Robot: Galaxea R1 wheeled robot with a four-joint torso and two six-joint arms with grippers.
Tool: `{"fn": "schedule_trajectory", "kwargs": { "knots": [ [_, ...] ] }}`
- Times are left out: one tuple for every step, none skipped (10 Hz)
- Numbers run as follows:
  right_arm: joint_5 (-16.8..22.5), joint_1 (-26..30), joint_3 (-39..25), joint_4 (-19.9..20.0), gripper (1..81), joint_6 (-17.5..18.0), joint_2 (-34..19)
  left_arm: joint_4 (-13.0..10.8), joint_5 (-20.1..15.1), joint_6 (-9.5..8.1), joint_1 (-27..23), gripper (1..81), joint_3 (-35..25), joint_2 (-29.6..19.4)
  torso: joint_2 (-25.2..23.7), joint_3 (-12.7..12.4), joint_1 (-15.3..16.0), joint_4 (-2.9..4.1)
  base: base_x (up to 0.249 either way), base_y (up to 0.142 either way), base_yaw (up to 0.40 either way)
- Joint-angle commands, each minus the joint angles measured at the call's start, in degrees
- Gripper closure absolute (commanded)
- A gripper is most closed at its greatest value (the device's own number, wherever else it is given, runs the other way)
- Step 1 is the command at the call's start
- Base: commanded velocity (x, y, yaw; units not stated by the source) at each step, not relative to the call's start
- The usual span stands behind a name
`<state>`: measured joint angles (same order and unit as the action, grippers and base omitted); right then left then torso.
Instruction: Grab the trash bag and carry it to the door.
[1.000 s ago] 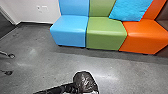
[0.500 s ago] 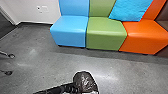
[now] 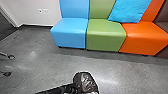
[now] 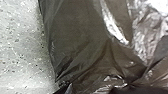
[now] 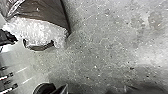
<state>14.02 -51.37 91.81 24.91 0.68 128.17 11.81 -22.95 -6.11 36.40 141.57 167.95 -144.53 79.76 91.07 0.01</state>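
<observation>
Gray, speckled floor point(image 3: 50, 67) runs across most of the frame, up to a pale wall point(image 3: 32, 12) at upper left and a seat row at upper right: blue seat point(image 3: 70, 33), green seat point(image 3: 106, 36), orange seat point(image 3: 143, 38). Trash bag point(image 3: 86, 81), dark and shiny, bottom center; left arm point(image 3: 56, 90) comes in from lower left and ends at it. Creases converge in the left wrist view, so likely the pick-up/carry stage. Grip state, left gripper point(image 3: 72, 88) and right gripper: cannot tell either. Contact with floor: can't tell. Next move calls for a secure hold, bag clear of floor, then a steady carry. Open room mid-frame; watch seat fronts, plus wheeled legs point(image 3: 11, 57) at left edge, possible snag. Dark gap point(image 3: 5, 23) at upper left, maybe a doorway, unsure.
</observation>
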Motion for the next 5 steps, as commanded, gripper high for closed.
{"fn": "schedule_trajectory", "kwargs": {
  "knots": [
    [4.44,5.00,-1.64,2.16,1.0,0.02,-2.02,0.58,-2.88,0.04,-6.03,1.0,-0.24,-0.15,0.02,4.08,0.00,0.00,0.000,0.000,0.000],
    [4.44,5.26,-1.38,2.16,1.0,0.02,-1.40,0.49,-2.89,0.13,-5.94,1.0,-0.24,-0.15,-0.46,5.74,0.17,0.00,0.000,0.000,0.000],
    [4.44,5.44,-1.12,2.16,1.0,0.02,-0.79,0.40,-2.97,0.13,-5.86,1.0,-0.24,-0.15,-0.81,6.75,0.35,0.00,0.000,0.000,0.000],
    [4.44,5.61,-0.68,2.34,1.0,0.02,-0.35,0.32,-2.88,0.22,-5.86,1.0,-0.24,-0.24,-0.85,3.04,0.46,0.00,0.000,0.000,0.000],
    [4.53,5.79,-0.59,2.34,1.0,0.02,-0.09,0.32,-2.80,0.31,-5.59,1.0,-0.24,-0.24,-0.85,4.81,0.48,0.00,0.000,0.000,0.000]
  ]
}}
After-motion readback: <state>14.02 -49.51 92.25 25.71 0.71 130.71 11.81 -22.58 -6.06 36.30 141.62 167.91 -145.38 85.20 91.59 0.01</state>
